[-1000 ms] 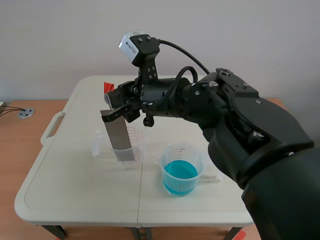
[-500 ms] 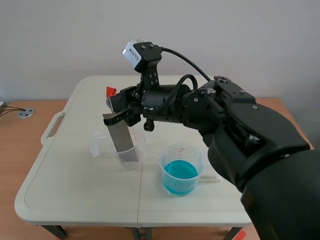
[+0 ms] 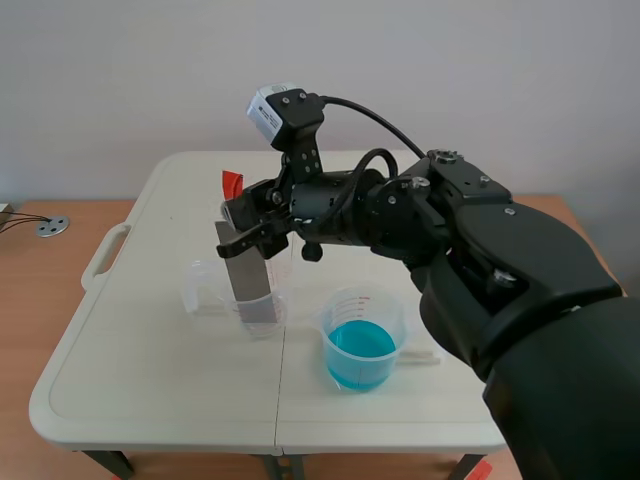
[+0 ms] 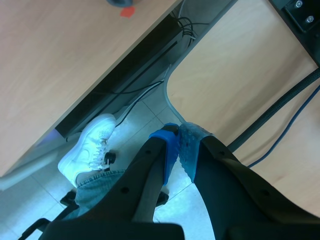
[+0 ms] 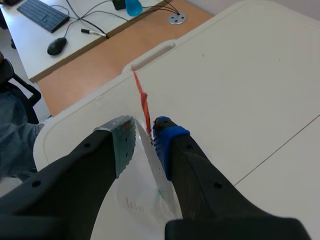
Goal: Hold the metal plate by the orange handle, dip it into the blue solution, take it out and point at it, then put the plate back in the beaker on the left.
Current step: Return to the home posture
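Plate (image 3: 248, 278) of grey metal stood steeply tilted over the left half of the table (image 3: 140, 370). Its lower end was inside the clear beaker (image 3: 200, 296), and its orange handle (image 3: 232, 183) stuck up at the top. The right arm came in from the table's right side and stretched past the middle. The right gripper (image 3: 246, 230) had opened around the plate just under the handle, with the blue pad against one face and the grey-green pad on the other side.

Near the table's front edge, just right of the centre seam, sat a second beaker (image 3: 397, 322) holding the blue solution (image 3: 358, 350). It was close beside the clear one but apart from it. Beyond the table's left edge, a keyboard (image 5: 45, 15) and a mouse (image 5: 56, 46) lay on another desk.

The left gripper (image 4: 178, 145) hung away from the table, its pads pressed together on nothing. It pointed down at a tiled floor (image 4: 142, 114), where a person's white shoe (image 4: 90, 147) showed below the edge of a wooden desk (image 4: 60, 55).
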